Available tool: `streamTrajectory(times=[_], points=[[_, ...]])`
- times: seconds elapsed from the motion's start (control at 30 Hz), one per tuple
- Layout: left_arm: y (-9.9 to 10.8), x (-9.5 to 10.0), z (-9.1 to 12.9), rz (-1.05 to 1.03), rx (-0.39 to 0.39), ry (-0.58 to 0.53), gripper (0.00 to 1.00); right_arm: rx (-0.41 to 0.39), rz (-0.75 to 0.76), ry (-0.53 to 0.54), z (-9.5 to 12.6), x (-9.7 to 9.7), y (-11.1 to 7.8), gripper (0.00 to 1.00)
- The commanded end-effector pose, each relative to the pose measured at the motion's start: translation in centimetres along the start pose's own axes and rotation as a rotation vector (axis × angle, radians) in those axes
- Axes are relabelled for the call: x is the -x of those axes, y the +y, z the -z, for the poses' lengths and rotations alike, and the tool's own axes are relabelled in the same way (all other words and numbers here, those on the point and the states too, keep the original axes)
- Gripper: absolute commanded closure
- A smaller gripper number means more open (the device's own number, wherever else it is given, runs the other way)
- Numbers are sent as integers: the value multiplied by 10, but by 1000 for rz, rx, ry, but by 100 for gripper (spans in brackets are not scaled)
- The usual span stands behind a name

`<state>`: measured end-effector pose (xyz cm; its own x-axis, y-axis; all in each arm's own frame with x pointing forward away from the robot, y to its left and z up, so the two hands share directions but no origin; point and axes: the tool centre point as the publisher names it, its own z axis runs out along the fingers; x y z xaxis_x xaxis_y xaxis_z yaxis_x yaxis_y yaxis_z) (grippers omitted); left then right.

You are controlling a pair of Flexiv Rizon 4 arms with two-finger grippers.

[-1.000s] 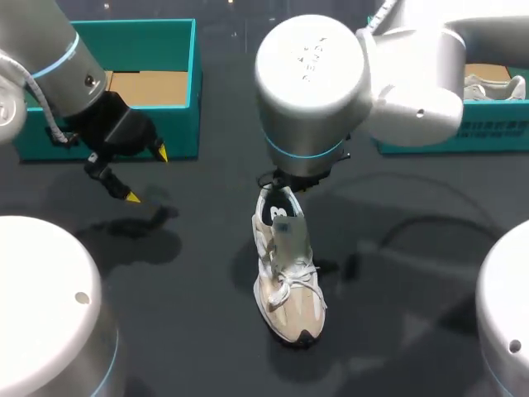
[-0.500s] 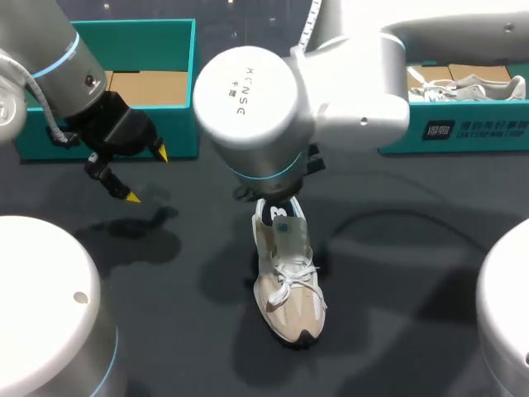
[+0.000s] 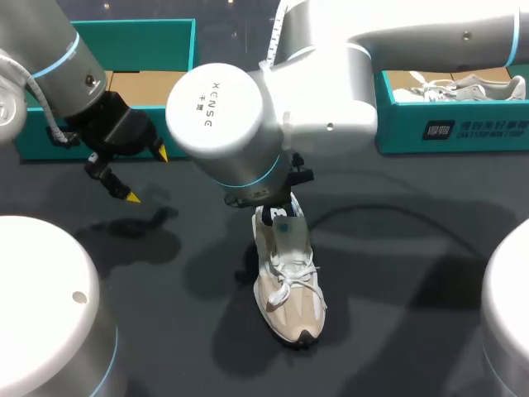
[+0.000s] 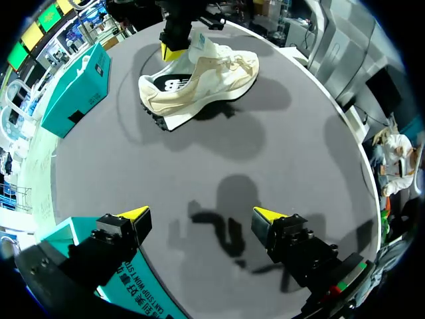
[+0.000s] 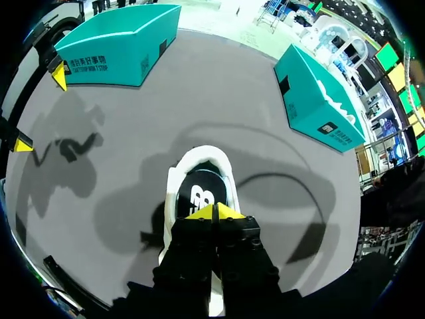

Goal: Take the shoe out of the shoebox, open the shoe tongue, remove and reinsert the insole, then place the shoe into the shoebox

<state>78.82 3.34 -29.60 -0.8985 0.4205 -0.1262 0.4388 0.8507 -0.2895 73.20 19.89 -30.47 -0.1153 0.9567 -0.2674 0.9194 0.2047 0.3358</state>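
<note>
A beige and white lace-up shoe (image 3: 289, 285) stands on the dark table, toe toward me. My right arm (image 3: 223, 124) hangs over its heel end and hides most of its gripper. In the right wrist view the right gripper (image 5: 214, 212) is shut, its yellow tips together just above the shoe's opening, where the dark insole (image 5: 201, 193) shows. From the left wrist view those tips (image 4: 174, 50) sit against the raised tongue (image 4: 199, 43); whether they pinch it I cannot tell. My left gripper (image 3: 147, 175) hangs open and empty, well left of the shoe (image 4: 199, 80).
A teal shoebox (image 3: 178, 124) with a bare cardboard floor stands at the back left, just behind the left gripper. A second teal box (image 3: 446, 128) at the back right holds another pale shoe (image 3: 488, 83).
My right arm has swung left, its wrist now over the shoe's heel end. The shoe and the left arm have stayed put.
</note>
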Motion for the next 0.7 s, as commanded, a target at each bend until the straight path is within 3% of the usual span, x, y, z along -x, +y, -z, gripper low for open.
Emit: streamTrajectory(times=[0.03,0.7], points=[[0,-2,1,0,2,-1,0,-17,-2,0,-13,-6,-4,100],[0,-2,1,0,2,-1,0,-19,-58,-11,-55,-11,-10,100]])
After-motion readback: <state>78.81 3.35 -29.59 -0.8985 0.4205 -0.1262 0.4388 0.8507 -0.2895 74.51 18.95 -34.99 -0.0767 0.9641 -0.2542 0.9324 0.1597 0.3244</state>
